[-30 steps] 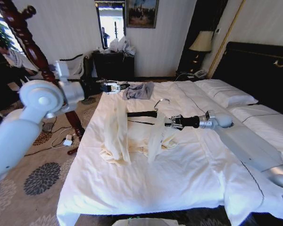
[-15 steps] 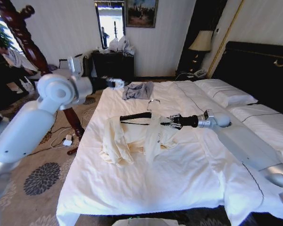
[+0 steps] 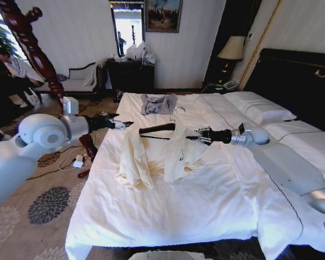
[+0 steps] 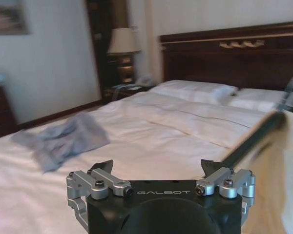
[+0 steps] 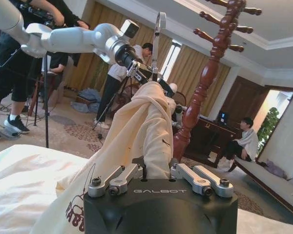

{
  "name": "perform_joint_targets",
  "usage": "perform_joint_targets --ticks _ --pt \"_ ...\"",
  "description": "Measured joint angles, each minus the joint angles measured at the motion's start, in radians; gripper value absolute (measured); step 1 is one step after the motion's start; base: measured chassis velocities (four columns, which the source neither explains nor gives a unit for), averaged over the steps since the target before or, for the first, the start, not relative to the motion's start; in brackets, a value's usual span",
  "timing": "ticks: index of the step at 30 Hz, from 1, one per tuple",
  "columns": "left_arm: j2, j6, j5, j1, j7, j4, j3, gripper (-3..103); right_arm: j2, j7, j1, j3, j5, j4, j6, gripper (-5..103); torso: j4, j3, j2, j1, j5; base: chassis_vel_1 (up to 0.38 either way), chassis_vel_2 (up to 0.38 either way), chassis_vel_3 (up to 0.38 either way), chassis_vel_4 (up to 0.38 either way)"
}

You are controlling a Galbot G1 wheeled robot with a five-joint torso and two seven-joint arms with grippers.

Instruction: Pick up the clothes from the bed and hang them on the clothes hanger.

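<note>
Hotel-style bedroom, head view: the bed (image 3: pixel 168 206) with white sheets fills the centre and right of the frame, its black headboard (image 3: pixel 298 70) at upper right. My right pincer (image 3: pixel 197 135), at frame centre, is clamped on a fold of the clothes (image 3: pixel 176 154); the cream garment hangs draped over the clothes hanger (image 3: pixel 157 129) and trails onto the sheet below. The hanger's black bar runs left from the pincer, its silver hook rising just above.

My left pincer (image 3: pixel 124 124), at centre left beyond the bed's edge, has its jaws spread apart and holds nothing; it sits just beside the hanger's free end. The left wrist view confirms the open fingers (image 4: pixel 105 168), with the hanger's dark bar (image 4: pixel 254 139) blurred at right.

The right wrist view shows cream fabric (image 5: pixel 146 131) gripped between the jaws, the hook (image 5: pixel 157 34) upright above it, and the left arm behind.

A grey-blue garment (image 3: pixel 158 103) lies near the bed's far edge. A reddish wooden pole stand (image 3: pixel 32 46) stands at upper left.
</note>
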Motion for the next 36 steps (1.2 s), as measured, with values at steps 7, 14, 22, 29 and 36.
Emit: perform_joint_targets --ticks 7,14,22,29,36 --pt "-0.029 -0.096 0.105 -0.018 0.198 0.079 0.052 100 0.016 0.000 0.008 -0.006 -0.011 0.014 0.003 19 0.0004 0.000 0.000 0.000 -0.0001 0.000 0.000 0.000 0.000" --pt "-0.064 -0.137 0.112 0.011 0.223 0.160 0.005 100 -0.002 0.000 -0.019 0.011 -0.013 0.015 0.015 19 0.0005 0.000 0.000 0.000 0.0003 0.000 0.000 0.000 0.000" --pt "-0.040 -0.226 0.187 0.078 0.270 0.281 -0.073 100 -0.004 0.000 -0.011 0.019 0.001 0.015 0.018 19 0.0013 0.000 0.000 0.000 0.0000 0.000 0.000 0.000 0.000" --pt "-0.057 -0.310 0.254 0.177 0.328 0.275 -0.090 100 -0.008 0.003 -0.012 0.029 0.002 0.013 0.018 19 0.0003 0.000 0.000 0.000 0.0001 0.000 0.000 0.000 0.000" --pt "-0.071 -0.348 0.271 0.195 0.350 0.273 -0.089 100 -0.005 0.010 -0.012 0.032 0.003 0.010 0.018 19 0.0009 0.000 0.000 0.000 0.0001 0.000 0.000 0.000 0.000"
